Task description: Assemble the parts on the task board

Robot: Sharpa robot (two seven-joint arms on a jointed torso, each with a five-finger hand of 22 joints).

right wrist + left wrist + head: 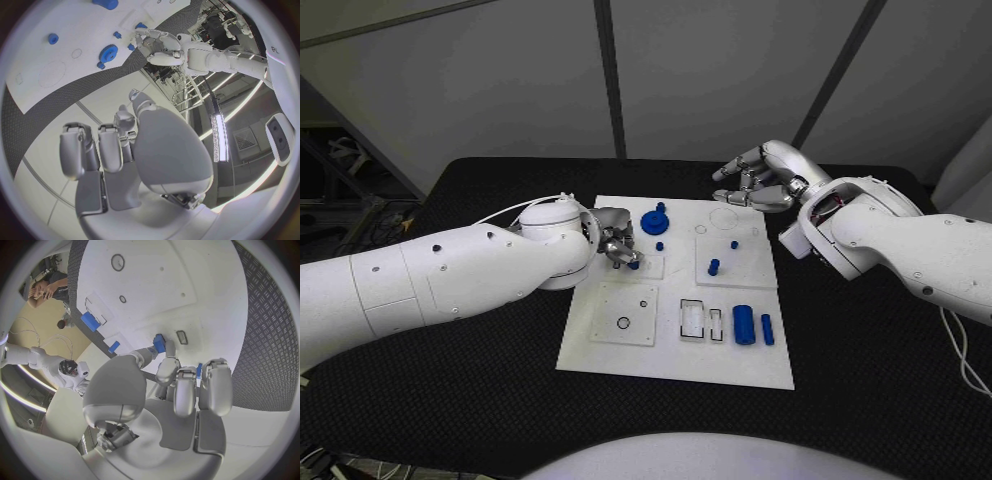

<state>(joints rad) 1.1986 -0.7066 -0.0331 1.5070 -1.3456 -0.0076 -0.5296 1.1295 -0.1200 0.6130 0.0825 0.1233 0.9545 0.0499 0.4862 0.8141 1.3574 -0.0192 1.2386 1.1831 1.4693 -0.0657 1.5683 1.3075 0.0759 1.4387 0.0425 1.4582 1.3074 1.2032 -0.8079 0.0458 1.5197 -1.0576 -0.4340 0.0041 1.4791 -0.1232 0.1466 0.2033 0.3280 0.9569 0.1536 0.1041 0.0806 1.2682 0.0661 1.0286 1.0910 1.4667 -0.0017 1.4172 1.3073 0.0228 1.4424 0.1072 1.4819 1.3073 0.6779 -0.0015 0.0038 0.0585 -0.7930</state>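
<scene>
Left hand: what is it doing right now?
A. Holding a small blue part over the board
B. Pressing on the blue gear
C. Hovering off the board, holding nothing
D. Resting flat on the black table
A: in the head view the left hand is over the board with a small blue part at its fingertips; the left wrist view shows blue between its fingers too.

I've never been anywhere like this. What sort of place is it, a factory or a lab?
Probably a robotics lab or test cell, not a factory line. A white task board with small blue parts lies on a black table, grey panel walls stand behind it, and another white robot stands nearby.
</scene>
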